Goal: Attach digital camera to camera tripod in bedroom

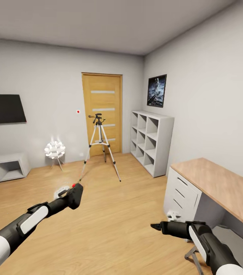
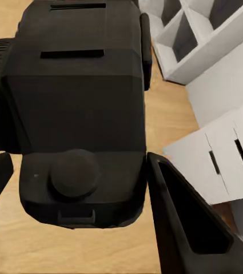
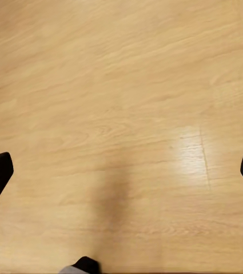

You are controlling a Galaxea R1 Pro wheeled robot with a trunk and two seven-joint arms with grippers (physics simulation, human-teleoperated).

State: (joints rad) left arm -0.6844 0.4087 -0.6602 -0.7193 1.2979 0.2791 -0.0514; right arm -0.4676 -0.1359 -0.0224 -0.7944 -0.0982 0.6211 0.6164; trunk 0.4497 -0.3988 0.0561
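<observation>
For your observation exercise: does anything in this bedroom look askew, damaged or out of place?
Nothing stands out. The camera tripod stands upright before the door, its head bare, and the digital camera sits squarely in the left gripper.

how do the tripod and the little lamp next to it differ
The tripod stands tall on three long silver legs with a black head; the lamp is low, a glowing white cluster on short thin legs. The tripod stands in front of the wooden door, the lamp against the grey wall. Both stand upright on the wood floor.
</observation>
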